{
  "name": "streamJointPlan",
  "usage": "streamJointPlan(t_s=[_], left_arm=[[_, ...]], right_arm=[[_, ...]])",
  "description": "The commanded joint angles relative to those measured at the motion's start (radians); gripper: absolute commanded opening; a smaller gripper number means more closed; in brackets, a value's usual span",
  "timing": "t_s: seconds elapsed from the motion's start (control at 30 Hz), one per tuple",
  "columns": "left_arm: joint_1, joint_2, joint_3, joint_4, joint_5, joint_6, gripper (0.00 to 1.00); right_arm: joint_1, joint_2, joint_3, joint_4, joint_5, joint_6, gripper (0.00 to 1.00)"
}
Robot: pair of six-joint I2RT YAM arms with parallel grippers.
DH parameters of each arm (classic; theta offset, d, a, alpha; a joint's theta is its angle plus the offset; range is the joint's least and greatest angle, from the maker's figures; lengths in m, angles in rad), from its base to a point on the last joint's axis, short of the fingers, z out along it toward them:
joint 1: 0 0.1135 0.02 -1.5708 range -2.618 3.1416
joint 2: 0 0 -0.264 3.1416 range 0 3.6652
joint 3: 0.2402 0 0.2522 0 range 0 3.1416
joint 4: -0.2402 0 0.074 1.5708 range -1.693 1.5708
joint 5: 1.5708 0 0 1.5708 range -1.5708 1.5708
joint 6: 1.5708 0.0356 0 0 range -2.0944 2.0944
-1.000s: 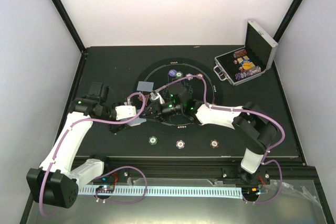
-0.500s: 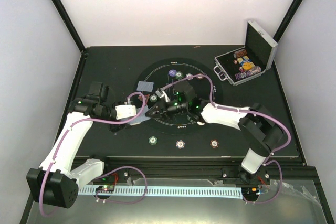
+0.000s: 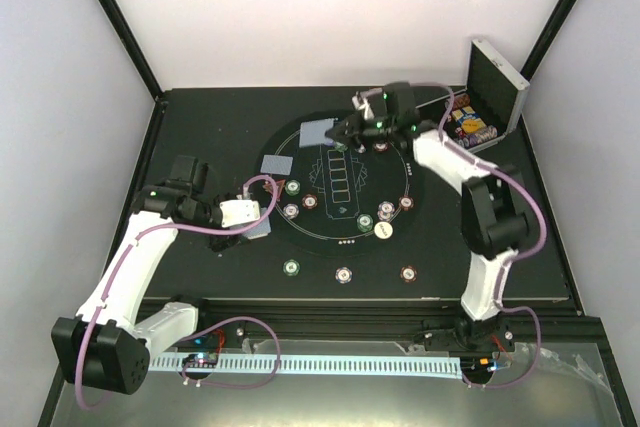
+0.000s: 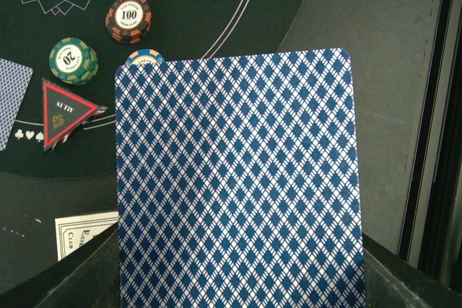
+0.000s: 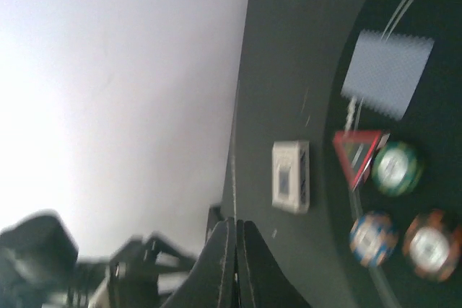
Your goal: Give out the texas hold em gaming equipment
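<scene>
Right gripper [image 3: 345, 133] is shut, seemingly pinching a far card [image 3: 318, 132] over the far edge of the mat [image 3: 330, 222]. Left gripper [image 3: 256, 219] clamps a blue card [image 4: 238, 185], maybe a stack, at the mat's left side. Dealing looks partway: one mat card [image 3: 277, 163] down, chips [image 3: 291, 267] spread on and near the mat, more in the case [image 3: 495, 77]. Most seats seem to lack cards.

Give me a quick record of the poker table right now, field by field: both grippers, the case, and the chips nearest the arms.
left gripper: shut on a blue-backed card
right gripper: shut, above the far edge of the mat; whether it holds anything is unclear
case: open, far right corner
near row: three chips, off the mat
triangle marker: on the mat, beside a green chip
</scene>
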Motion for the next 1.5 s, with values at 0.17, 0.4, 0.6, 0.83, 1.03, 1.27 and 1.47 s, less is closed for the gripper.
streamJointPlan(t_s=[0.17,0.4,0.6,0.83,1.03,1.27,1.47], left_arm=[[-0.001,0.014,0.060,-0.013,0.011,-0.001,0.02],[-0.001,0.020,0.067,-0.023,0.013,0.005,0.02],[-0.001,0.020,0.072,-0.033,0.017,0.009,0.01],[-0.001,0.012,0.067,-0.037,0.015,0.002,0.02],[-0.001,0.008,0.068,-0.037,0.016,-0.013,0.01],[-0.001,-0.026,0.065,-0.053,0.020,-0.004,0.02],[-0.002,-0.037,0.064,-0.063,0.016,-0.009,0.02]], right_arm=[[-0.158,0.543,0.781,-0.586,0.092,-0.284,0.01],[-0.200,0.768,0.995,-0.615,0.151,-0.247,0.02],[-0.206,0.801,0.999,-0.616,0.224,-0.262,0.15],[-0.205,0.684,0.932,-0.614,0.308,-0.295,0.49],[-0.199,0.463,0.725,-0.583,0.393,-0.340,0.70],[-0.159,0.076,0.343,-0.435,0.458,-0.396,1.00],[-0.215,-0.157,-0.227,0.335,0.119,0.069,1.00]])
